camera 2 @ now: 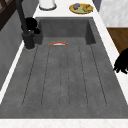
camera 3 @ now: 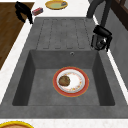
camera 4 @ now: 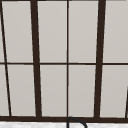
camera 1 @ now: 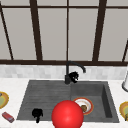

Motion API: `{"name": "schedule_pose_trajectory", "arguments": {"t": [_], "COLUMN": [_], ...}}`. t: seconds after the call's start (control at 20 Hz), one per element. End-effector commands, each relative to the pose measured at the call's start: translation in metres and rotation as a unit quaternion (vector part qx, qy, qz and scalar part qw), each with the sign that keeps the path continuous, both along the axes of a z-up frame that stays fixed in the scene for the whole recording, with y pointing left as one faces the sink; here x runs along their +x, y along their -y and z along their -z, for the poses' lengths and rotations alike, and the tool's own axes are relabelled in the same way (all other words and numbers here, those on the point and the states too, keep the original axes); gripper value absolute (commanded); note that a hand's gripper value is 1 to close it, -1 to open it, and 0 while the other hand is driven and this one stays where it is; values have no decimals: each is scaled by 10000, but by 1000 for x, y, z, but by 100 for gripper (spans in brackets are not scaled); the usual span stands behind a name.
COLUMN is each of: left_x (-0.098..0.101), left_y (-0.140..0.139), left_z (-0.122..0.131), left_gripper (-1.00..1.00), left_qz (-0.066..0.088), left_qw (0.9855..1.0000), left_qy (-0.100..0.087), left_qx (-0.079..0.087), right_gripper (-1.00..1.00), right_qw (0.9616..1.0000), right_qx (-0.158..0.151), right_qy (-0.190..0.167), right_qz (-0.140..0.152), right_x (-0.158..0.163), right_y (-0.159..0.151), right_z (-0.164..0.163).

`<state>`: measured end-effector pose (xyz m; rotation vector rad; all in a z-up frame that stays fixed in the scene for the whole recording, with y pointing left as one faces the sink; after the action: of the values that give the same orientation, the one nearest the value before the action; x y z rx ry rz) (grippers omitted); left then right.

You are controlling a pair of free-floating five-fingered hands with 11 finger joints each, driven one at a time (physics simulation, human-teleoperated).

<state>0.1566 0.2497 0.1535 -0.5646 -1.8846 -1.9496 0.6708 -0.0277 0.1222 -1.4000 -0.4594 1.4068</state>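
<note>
While curled, right hand [camera 1: 73, 76] touches faucet [camera 1: 67, 75].

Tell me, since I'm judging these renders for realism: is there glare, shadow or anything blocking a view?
Front view: a red ball covers part of the sink front, shaded, with a soft highlight. Right side view: even light, soft dark basin walls around the plate. Upper view: window panes uniformly pale, without reflections.

dark-framed window [camera 4: 67, 62] above faucet top [camera 4: 76, 121]
</note>
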Motion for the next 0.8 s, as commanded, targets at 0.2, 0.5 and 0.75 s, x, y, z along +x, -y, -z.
{"name": "schedule_pose_trajectory", "arguments": {"t": [0.2,0.5,0.75], "left_x": [0,0,0], "left_y": [0,0,0], "left_z": [0,0,0], "left_gripper": [0,0,0], "left_qz": [0,0,0], "left_qw": [10000,10000,10000], "left_qy": [0,0,0], "left_qx": [0,0,0], "right_gripper": [-100,-100,-100], "right_qw": [10000,9987,9939], "right_qx": [46,-117,-353], "right_qy": [0,-331,-583], "right_qz": [2,359,872], "right_x": [14,11,11], "right_y": [-18,-22,-31], "right_z": [-23,-26,-23]}}
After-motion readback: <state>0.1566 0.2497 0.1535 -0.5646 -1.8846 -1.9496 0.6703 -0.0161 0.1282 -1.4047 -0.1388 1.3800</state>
